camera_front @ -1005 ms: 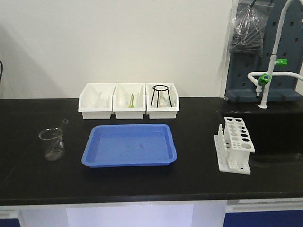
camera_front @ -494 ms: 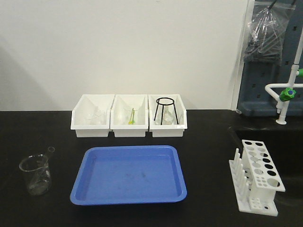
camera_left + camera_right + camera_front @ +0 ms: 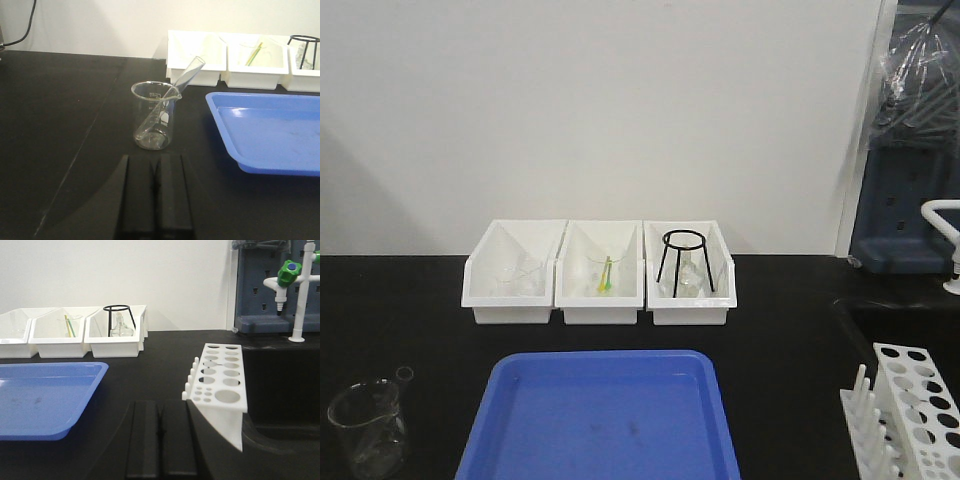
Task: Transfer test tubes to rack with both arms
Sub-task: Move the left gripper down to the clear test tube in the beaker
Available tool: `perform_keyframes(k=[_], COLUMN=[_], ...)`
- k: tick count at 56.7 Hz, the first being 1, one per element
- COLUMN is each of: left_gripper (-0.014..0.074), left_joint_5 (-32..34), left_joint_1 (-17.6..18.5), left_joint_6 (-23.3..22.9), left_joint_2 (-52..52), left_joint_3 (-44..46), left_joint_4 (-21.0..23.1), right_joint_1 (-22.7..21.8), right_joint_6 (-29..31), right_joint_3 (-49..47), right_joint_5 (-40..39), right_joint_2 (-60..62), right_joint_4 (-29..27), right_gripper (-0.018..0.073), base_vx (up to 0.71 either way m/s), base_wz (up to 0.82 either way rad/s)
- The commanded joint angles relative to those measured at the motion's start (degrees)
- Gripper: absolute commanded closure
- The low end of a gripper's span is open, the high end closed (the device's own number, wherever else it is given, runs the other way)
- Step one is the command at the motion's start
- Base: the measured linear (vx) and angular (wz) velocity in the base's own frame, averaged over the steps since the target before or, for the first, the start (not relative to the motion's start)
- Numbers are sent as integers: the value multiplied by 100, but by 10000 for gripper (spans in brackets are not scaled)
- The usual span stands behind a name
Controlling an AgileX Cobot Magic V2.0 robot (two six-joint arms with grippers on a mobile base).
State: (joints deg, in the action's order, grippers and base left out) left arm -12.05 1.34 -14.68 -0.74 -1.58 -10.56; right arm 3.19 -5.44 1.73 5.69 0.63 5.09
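Note:
A clear test tube (image 3: pixel 183 78) leans in a glass beaker (image 3: pixel 153 116) on the black bench, just ahead of my left gripper (image 3: pixel 155 159), which is shut and empty. The beaker also shows at the lower left of the front view (image 3: pixel 368 428). The white rack (image 3: pixel 221 381) with round holes and upright pegs stands just right of my right gripper (image 3: pixel 161 405), which is shut and empty. The rack also shows at the lower right of the front view (image 3: pixel 914 415). No arm shows in the front view.
A blue tray (image 3: pixel 600 418) lies between beaker and rack. Three white open-front bins (image 3: pixel 600 272) stand at the back, the right one holding a black wire tripod stand (image 3: pixel 683 262) and a flask. A sink recess (image 3: pixel 285 385) and a tap (image 3: pixel 289 277) are at the right.
The front view has moved closer to the bench: bins, tray, beaker and rack appear larger and lower in the picture. Nothing on the bench has moved.

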Motion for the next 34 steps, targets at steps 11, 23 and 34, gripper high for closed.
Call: perform_keyframes(k=[11,23,34], left_gripper=[601,601,601], left_joint_5=[474,474,474], left_joint_1=[-3,-3,-3], left_joint_6=[-23,-23,-23], left_joint_2=[-14,-14,-14], left_joint_3=[154,154,154], left_joint_4=[21,21,21], right_joint_1=[-47,-47,-47], right_joint_6=[5,5,5], right_joint_3=[79,79,79], right_joint_5=[-462,-462,-462], right_joint_2=[58,58,58], right_joint_4=[65,65,65], right_gripper=[568,568,568], base_vx=[17,14,13], base_wz=[3,2,1])
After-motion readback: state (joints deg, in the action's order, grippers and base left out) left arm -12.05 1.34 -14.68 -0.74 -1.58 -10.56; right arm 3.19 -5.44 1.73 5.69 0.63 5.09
